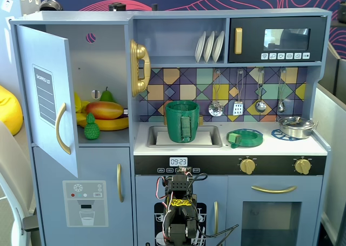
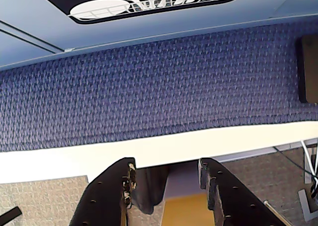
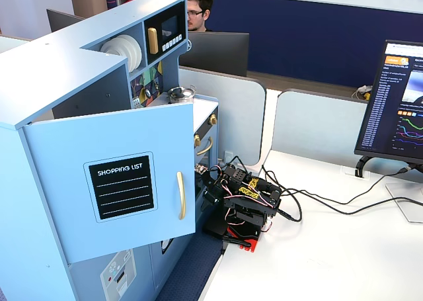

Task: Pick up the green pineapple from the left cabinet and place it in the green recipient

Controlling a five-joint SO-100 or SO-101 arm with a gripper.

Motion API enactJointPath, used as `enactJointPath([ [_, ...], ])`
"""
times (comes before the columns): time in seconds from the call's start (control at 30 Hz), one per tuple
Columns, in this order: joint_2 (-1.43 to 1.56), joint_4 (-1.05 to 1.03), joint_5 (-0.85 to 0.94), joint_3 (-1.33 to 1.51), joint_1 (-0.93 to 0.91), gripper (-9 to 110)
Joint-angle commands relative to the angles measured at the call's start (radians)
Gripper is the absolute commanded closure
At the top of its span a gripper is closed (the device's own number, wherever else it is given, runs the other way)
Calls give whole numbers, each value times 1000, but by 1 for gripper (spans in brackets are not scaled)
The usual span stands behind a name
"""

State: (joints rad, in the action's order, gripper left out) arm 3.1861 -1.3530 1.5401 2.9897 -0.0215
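your pineapple [image 1: 91, 127] stands upright on the open cabinet [image 1: 102, 84] shelf, crown up, beside the mango [image 1: 104, 110]; it is well above and left of your folded arm (fixed view), whose fingers [image 2: 166, 179] are spread and empty.

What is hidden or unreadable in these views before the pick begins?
- Inside of the tall dark-green plastic pot: the front fixed view shows only its side, so its contents are unknown.
- Small green toy pineapple: absent from the side fixed view, screened by the open pale-blue cabinet door.
- Hand: finger bases cut off by the wrist view's bottom edge.
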Motion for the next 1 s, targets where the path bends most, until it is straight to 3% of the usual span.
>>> enactJointPath([
  [0.0, -5, -176, -29, 9, -28, 101],
  [0.4, -8, -146, -32, 8, 40, 101],
  [0.57, -11, 272, -164, 6, 270, 101],
  [0.73, -9, 686, -161, -51, 503, 101],
  [0.97, -138, 834, 2, -287, 710, 101],
])
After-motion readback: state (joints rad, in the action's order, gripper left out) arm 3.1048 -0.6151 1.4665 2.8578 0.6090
